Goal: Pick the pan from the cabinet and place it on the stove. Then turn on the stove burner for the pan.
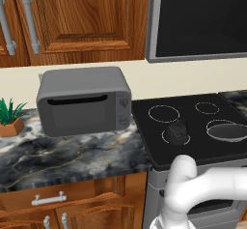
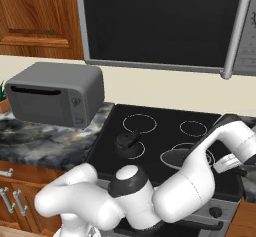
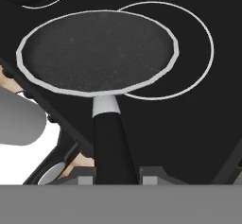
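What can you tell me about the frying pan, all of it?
The frying pan is round and shallow, with a dark speckled inside, a pale grey rim and a long black handle joined by a short silvery neck. It is held tilted just above the black glass stove, partly over the largest white ring, shifted off its middle. The handle runs back between the fingers of the claw, which stands closely around it. A small dark kettle stands apart on another ring.

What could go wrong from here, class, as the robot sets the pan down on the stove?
1. The pan is held off-centre above the large burner ring, so heating may be uneven.
2. The pincer grips the handle; pulling away before opening fully could drag the pan.
3. A small dark pot nearby could get bumped.
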Robot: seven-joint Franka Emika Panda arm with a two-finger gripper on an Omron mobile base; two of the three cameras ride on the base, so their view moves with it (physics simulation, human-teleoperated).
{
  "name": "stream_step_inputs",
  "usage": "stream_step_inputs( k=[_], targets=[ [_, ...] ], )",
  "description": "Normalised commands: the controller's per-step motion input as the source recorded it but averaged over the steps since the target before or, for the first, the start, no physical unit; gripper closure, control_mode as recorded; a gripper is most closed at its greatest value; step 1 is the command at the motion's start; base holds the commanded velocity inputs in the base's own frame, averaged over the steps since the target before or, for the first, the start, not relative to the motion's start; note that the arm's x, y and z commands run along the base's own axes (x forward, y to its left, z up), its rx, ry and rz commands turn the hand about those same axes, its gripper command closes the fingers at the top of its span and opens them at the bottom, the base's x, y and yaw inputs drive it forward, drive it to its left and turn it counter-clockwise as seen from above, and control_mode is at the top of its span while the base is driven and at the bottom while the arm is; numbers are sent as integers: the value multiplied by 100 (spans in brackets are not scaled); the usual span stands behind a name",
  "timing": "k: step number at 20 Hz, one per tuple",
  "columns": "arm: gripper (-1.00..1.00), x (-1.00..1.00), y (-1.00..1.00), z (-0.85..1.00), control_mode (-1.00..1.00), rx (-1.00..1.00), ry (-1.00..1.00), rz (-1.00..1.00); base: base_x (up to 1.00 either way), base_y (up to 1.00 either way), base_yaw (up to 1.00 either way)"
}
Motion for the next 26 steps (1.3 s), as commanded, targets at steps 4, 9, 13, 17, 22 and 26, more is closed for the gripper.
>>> stream_step_inputs(
  k=[4,9,13,17,22,26],
  targets=[
    [100,33,-29,-42,-100,1,0,-2,0,0,0],
    [100,30,-21,-40,-100,0,0,-3,0,0,0],
    [100,31,-11,-39,-100,0,0,-7,0,0,0],
    [100,30,-11,-35,-100,0,0,-9,0,0,0],
    [100,30,-15,-30,-100,0,0,-9,0,0,0],
    [100,27,-14,-21,-100,0,0,-9,0,0,0]
  ],
)
